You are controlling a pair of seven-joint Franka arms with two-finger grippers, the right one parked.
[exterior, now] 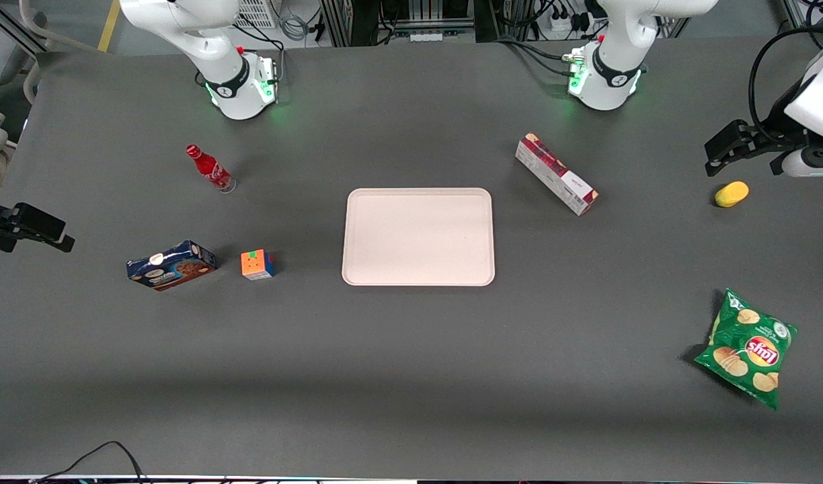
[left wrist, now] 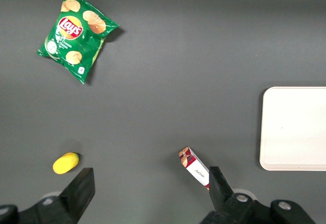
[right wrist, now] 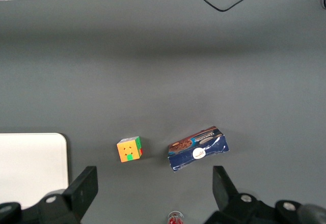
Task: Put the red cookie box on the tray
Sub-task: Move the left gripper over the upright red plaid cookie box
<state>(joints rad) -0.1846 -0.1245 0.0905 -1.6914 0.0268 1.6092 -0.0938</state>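
The red cookie box [exterior: 556, 173] lies flat on the grey table, angled, between the working arm's base and the tray [exterior: 418, 236]. It rests off the tray, a short gap from the tray's corner. The tray is pale pinkish-cream and bare. My left gripper [exterior: 717, 158] hangs above the table at the working arm's end, well apart from the box and high up near a yellow fruit. In the left wrist view the gripper [left wrist: 150, 188] is open with only table between its fingers. The red cookie box [left wrist: 195, 166] shows close to one finger [left wrist: 219, 186], and the tray [left wrist: 295, 128] is beside it.
A yellow fruit [exterior: 731, 194] and a green chips bag [exterior: 748, 348] lie toward the working arm's end. Toward the parked arm's end are a blue cookie box [exterior: 171, 265], a colour cube [exterior: 257, 264] and a red bottle [exterior: 210, 168].
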